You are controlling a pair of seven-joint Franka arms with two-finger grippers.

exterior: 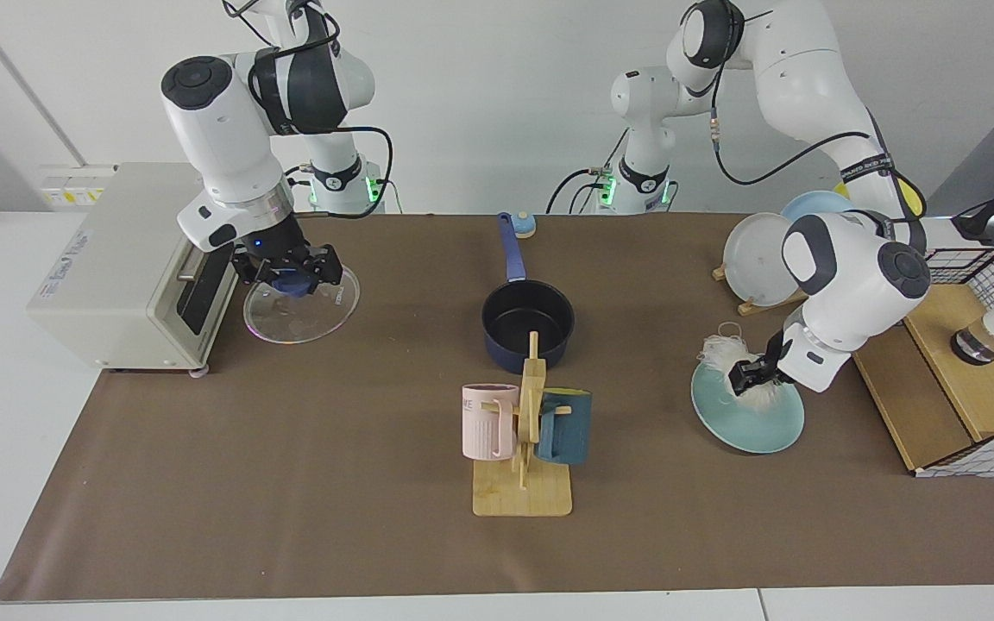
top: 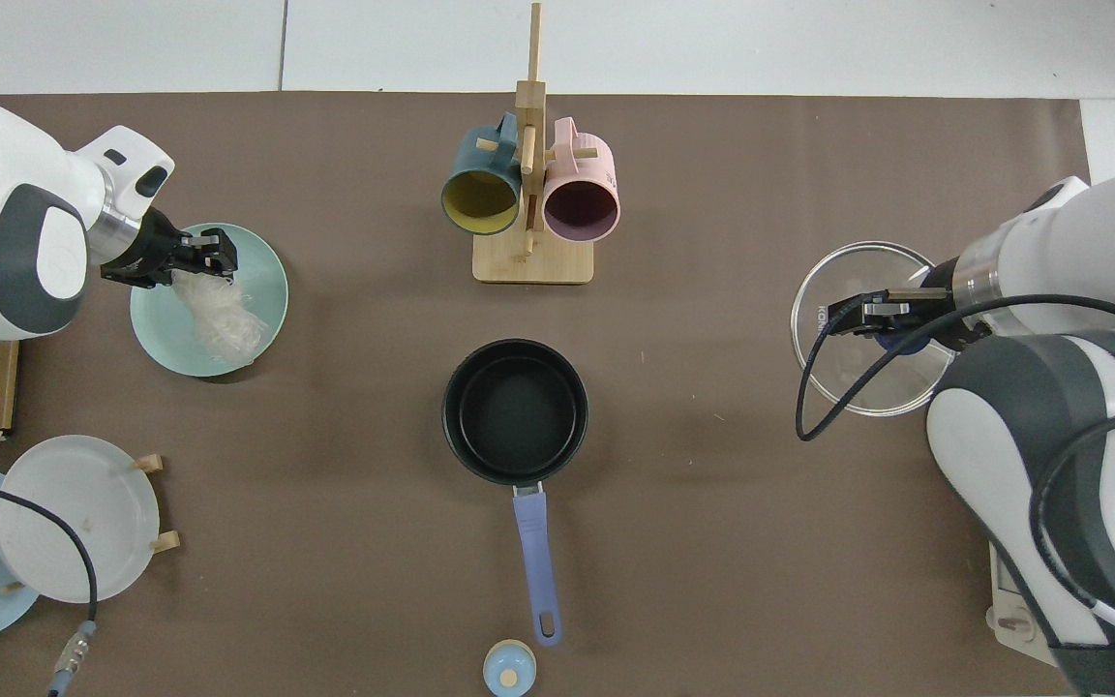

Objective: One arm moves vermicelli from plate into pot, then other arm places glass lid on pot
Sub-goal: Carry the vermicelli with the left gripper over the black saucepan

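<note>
At the right of the facing view, the left gripper [exterior: 749, 374] is clamped on the vermicelli [exterior: 726, 355], a white bundle lifted partly off the teal plate [exterior: 751, 423], its loose threads trailing onto the plate's surface. At the left, the right gripper [exterior: 288, 274] is closed on the blue knob of the glass lid [exterior: 300, 302], holding it tilted beside the toaster oven [exterior: 122, 263]. Between them the pot [exterior: 528, 323] sits in mid-table, handle pointing far, with the mug rack [exterior: 525, 431] just near of it.
</note>
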